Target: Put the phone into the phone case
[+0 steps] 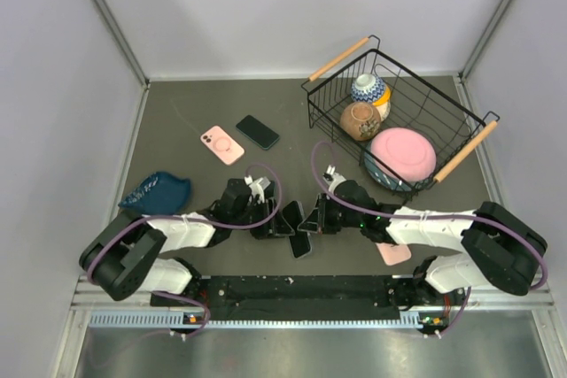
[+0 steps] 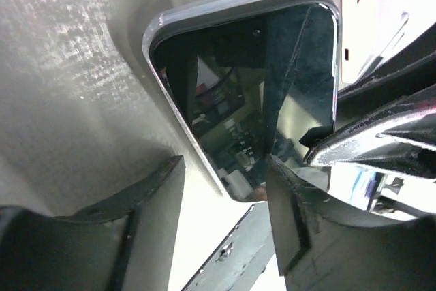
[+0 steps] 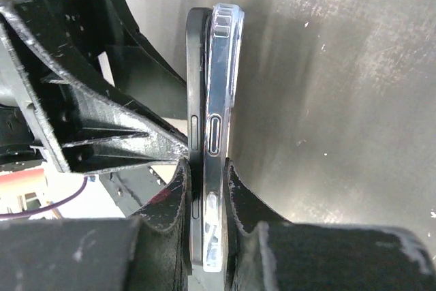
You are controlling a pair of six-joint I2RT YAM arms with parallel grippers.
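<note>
A dark phone (image 3: 197,86) and a clear case (image 3: 223,59) stand on edge, pressed flat against each other. My right gripper (image 3: 208,189) is shut on the pair, one finger on each side. In the top view the right gripper (image 1: 312,221) holds them (image 1: 300,242) low over the table's near middle. In the left wrist view the phone's glossy screen (image 2: 245,93) sits in the clear rim. Its lower corner hangs between the fingers of my left gripper (image 2: 225,202), which are wide apart. The left gripper (image 1: 280,222) faces the right one closely.
A pink case (image 1: 221,144) and a second black phone (image 1: 257,132) lie on the grey table behind the grippers. A blue dish (image 1: 156,192) is at the left. A wire basket (image 1: 400,73) with bowls stands at the back right. A pink item (image 1: 394,253) lies under the right arm.
</note>
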